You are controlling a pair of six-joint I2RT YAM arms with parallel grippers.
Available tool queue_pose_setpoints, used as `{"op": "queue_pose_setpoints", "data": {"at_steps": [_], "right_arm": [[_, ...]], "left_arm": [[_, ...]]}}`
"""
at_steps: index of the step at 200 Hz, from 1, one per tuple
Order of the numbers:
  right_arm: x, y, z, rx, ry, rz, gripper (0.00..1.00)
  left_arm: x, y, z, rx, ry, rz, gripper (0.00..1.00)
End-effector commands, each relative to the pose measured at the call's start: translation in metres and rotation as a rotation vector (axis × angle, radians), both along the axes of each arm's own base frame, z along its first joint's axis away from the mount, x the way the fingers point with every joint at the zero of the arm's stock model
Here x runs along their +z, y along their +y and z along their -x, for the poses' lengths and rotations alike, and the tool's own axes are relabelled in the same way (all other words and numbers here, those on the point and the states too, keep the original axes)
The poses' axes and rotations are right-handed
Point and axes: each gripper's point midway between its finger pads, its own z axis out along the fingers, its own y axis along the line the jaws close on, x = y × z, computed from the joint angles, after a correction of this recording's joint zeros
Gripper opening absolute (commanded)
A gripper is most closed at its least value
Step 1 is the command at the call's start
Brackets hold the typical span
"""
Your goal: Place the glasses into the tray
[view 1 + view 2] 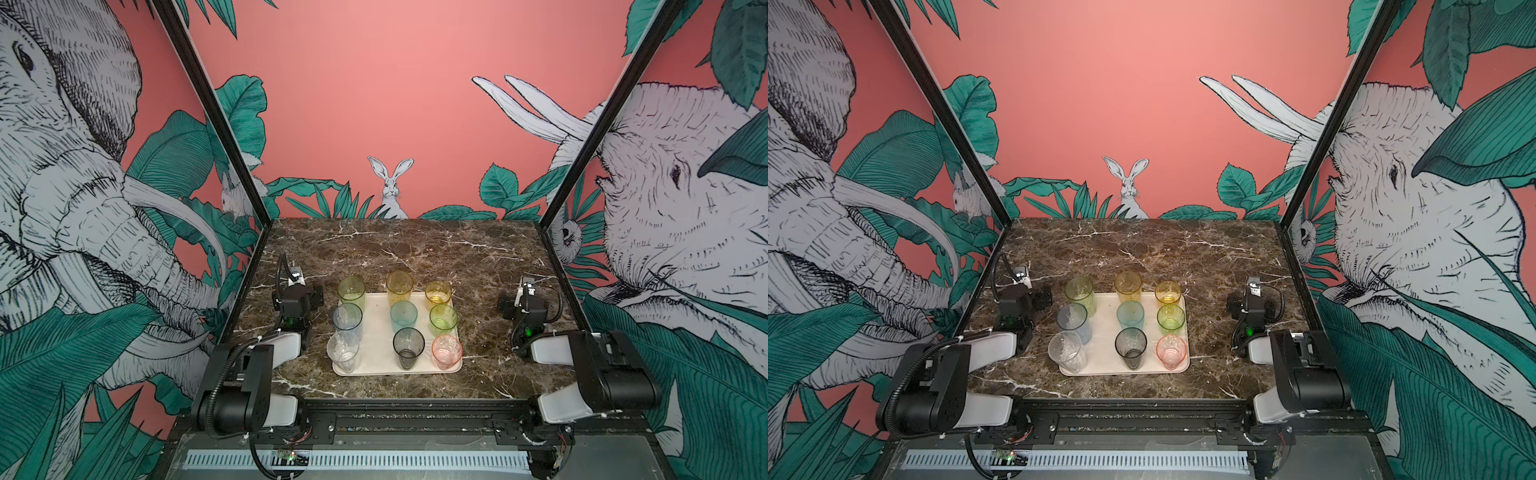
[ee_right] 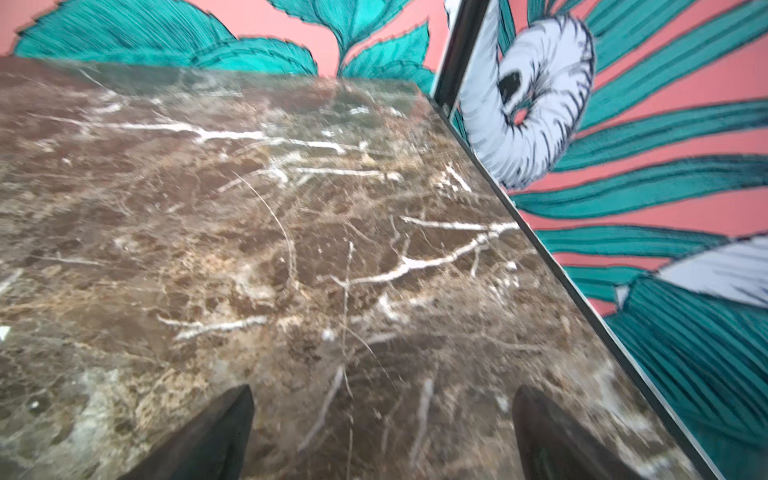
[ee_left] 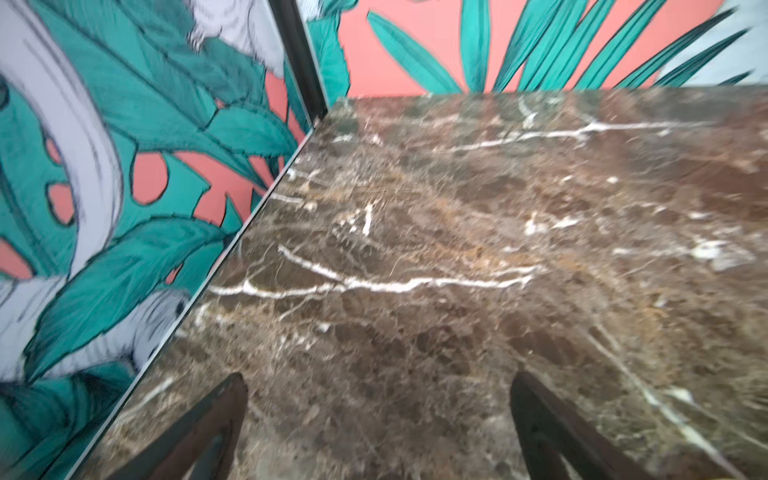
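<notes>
Left pincer (image 3: 378,376): released, jaws spread wide over the marble table (image 3: 415,249).
Right pincer (image 2: 383,390): released, jaws equally wide, over the same marble.
Arms: in both top views, one on either side of the tray, each apart from it.
Tray (image 1: 376,345): lower centre of both top views.
Glasses (image 1: 403,316): nine, upright, three rows of three on the tray.

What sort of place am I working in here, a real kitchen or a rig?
Probably a staged robot test booth, not a kitchen: a marble-look tabletop boxed in by jungle-mural panels, arms mounted on a black rail at its near edge, and a tray of glasses.
</notes>
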Motion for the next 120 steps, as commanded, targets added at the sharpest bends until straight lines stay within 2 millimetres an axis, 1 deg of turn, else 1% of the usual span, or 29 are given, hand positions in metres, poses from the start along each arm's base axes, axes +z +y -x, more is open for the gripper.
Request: {"op": "queue_pose_setpoints", "data": {"at_steps": [1, 23, 36, 51, 59, 64, 71, 86, 104, 120], "right_arm": [[0.028, 0.009, -0.013, 0.052, -0.138, 0.000, 0.99], [0.027, 0.006, -0.015, 0.033, -0.127, 0.001, 0.99], [0.027, 0.004, -0.015, 0.021, -0.123, 0.000, 0.99], [0.027, -0.002, -0.017, -0.021, -0.106, 0.000, 0.99], [0.025, -0.005, -0.019, -0.037, -0.088, 0.000, 0.99], [0.025, -0.002, -0.020, -0.026, -0.080, 0.003, 0.99], [0.024, 0.001, -0.022, -0.005, -0.078, 0.006, 0.99], [0.024, 0.004, -0.023, 0.009, -0.074, 0.009, 0.99], [0.025, 0.005, -0.023, 0.011, -0.074, 0.011, 0.99], [0.024, 0.005, -0.023, 0.011, -0.073, 0.011, 0.99]], "left_arm": [[0.010, -0.010, -0.002, -0.075, -0.099, -0.020, 0.99], [0.005, -0.023, -0.001, -0.161, -0.138, -0.026, 0.99], [-0.003, -0.028, -0.002, -0.189, -0.135, -0.029, 0.99], [-0.002, -0.024, -0.008, -0.164, -0.153, -0.037, 1.00], [-0.005, -0.018, -0.009, -0.121, -0.117, -0.024, 1.00], [-0.007, -0.009, -0.009, -0.066, -0.086, -0.014, 1.00], [-0.011, -0.005, -0.012, -0.044, -0.053, -0.008, 1.00], [-0.011, -0.008, -0.019, -0.063, -0.050, -0.026, 1.00], [-0.013, -0.010, -0.019, -0.068, -0.020, -0.022, 1.00], [-0.011, -0.010, -0.020, -0.071, -0.033, -0.027, 1.00]]}}
